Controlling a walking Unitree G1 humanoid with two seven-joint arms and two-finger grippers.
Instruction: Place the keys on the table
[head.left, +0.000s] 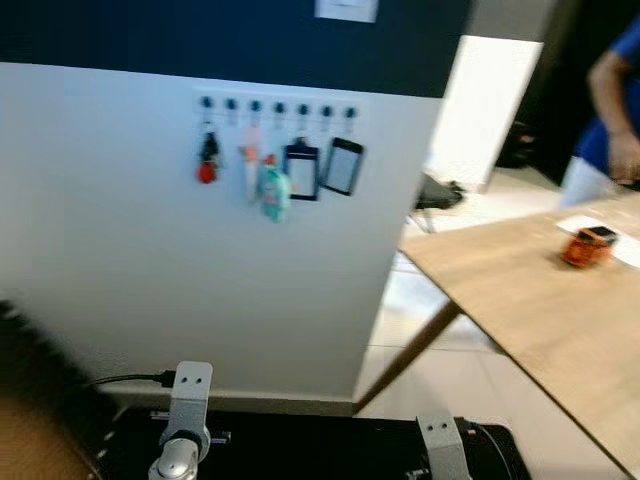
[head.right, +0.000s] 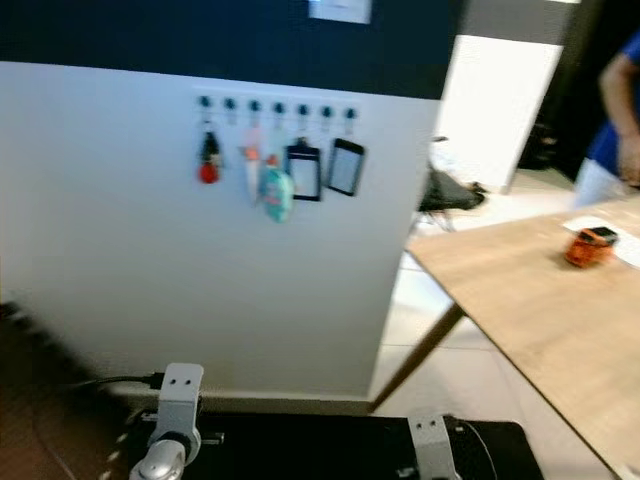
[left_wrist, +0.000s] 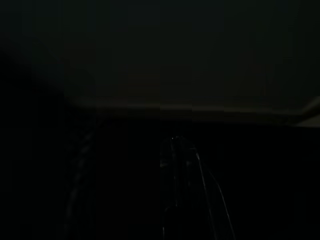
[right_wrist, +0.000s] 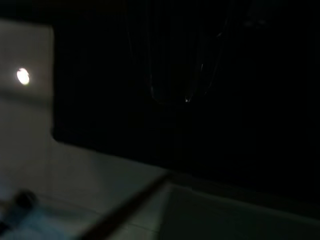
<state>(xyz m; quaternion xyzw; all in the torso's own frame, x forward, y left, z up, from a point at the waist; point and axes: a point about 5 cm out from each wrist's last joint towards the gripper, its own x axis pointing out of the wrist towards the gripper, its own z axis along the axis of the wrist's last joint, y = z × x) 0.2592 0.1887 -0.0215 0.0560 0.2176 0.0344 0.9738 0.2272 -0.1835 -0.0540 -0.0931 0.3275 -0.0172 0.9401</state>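
Facing a white half-wall (head.left: 150, 250) under a dark band, I see a row of hooks (head.left: 278, 106) carrying the keys (head.left: 208, 158), a black bunch with a red fob on the leftmost hook. Beside them hang a pale tag, a teal fob (head.left: 273, 193) and two black-framed card holders (head.left: 322, 168). None of it touches the wooden table (head.left: 530, 300), which stands well apart to the robot's right with an orange object (head.left: 587, 246) near its far edge. A person in blue (head.left: 612, 110) stands behind that far edge. Both silver arms hang low at the bottom of the head views, the left arm (head.left: 185, 420) and the right arm (head.left: 442, 450). Dark wrist pictures give me only faint finger outlines of the left claw (left_wrist: 182, 165) and right claw (right_wrist: 182, 75); I cannot tell whether either is wide or narrow.
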